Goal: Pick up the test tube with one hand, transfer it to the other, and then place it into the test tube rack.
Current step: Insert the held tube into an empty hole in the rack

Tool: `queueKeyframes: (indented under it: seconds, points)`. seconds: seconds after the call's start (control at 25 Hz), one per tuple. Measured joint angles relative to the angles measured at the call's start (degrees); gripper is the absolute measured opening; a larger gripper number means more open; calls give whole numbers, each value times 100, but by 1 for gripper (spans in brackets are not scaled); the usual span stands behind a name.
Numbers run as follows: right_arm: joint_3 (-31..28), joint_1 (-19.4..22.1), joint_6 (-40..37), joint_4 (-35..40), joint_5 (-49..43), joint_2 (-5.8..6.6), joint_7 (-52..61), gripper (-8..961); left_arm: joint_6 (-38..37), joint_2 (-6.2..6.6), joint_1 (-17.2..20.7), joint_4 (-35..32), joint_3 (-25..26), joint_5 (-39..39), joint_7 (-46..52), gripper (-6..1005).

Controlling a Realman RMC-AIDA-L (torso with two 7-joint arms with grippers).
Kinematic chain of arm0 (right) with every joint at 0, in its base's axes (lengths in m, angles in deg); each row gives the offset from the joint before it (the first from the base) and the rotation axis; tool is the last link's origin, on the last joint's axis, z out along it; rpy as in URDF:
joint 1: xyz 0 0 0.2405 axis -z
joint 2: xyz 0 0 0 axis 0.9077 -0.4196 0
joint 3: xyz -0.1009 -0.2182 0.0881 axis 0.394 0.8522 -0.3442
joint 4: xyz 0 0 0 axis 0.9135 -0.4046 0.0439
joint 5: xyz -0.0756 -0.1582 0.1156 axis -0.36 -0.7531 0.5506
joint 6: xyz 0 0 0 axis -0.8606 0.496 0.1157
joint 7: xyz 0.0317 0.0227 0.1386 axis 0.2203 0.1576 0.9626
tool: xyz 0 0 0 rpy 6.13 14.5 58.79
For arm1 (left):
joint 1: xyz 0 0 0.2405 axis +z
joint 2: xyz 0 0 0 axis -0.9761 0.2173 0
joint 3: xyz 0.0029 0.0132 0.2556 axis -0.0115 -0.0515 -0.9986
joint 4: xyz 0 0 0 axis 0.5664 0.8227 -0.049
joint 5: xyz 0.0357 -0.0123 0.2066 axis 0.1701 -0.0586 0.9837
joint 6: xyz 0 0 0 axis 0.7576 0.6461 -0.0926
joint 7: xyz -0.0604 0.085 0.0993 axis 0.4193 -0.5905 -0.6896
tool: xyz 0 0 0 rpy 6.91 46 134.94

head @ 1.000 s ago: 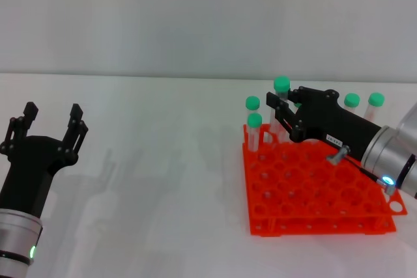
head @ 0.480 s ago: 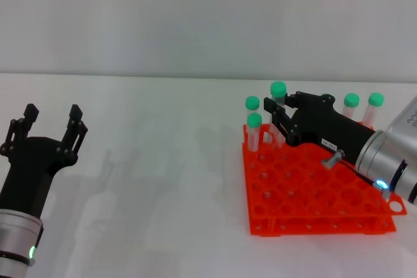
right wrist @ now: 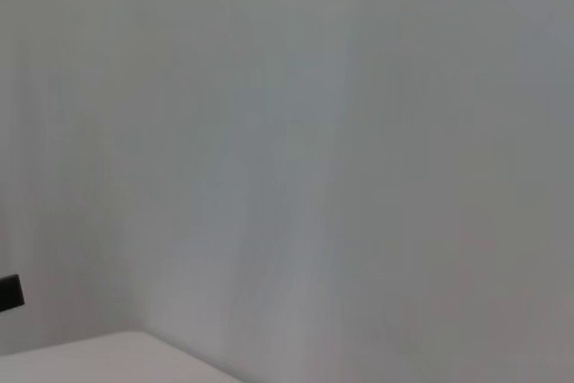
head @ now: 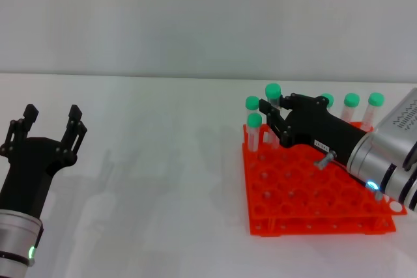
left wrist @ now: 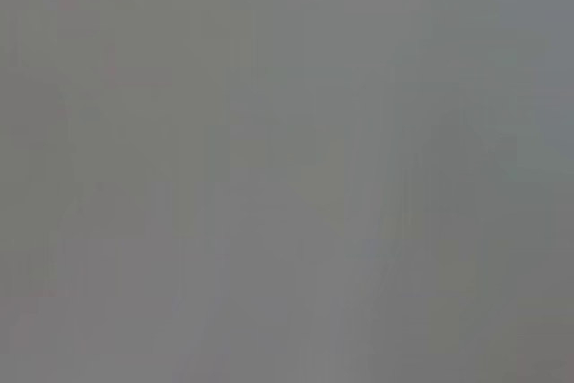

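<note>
Head view: right gripper (head: pixel 270 120) is over the far-left corner of the test tube rack (head: pixel 313 200), fingers clamped on the test tube (head: pixel 273 99) just below its green cap. Tube is upright, maybe tilted a touch, lower end at the top-tier holes; can't tell whether it's already in a hole.

Left gripper (head: pixel 51 128) is parked well apart on the near left of the white table (head: pixel 163 180), fingers spread, nothing in them.

Handling, my read:
- Tube is light, stiff, smooth clear plastic. Likely slippery on the pads, so a moderate pinch is enough; it probably won't crush, but it could pivot in the grip.
- Best hold is high on the barrel under the cap, which is where it's held now. That leaves the shaft free to drop through both tiers.
- The cap is wider than the barrel, so it may act as a stop against slipping down through the fingers.

Other green-capped tubes (head: pixel 253 122) stand in the rack just beside the held one, with more along the far row (head: pixel 352 101). Tight clearance; fingers could knock neighbours on release.

Wrist views show mostly blank wall, no use here.
</note>
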Motion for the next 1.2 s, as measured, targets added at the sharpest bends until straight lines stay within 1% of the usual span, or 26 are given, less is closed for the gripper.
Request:
queueKeyframes:
  seconds: [0.28,1.04,1.2]
  points:
    - [114,20,132,0,97,0,-8,210,0,0,-2,2,0,1,1,760]
    - [130,193,250,1,156,0,-34,212,-60,0,37,9,0,1,1,760]
    - [120,295,192,56,242,0,-43,374,-95,0,44,2,0,1,0,760]
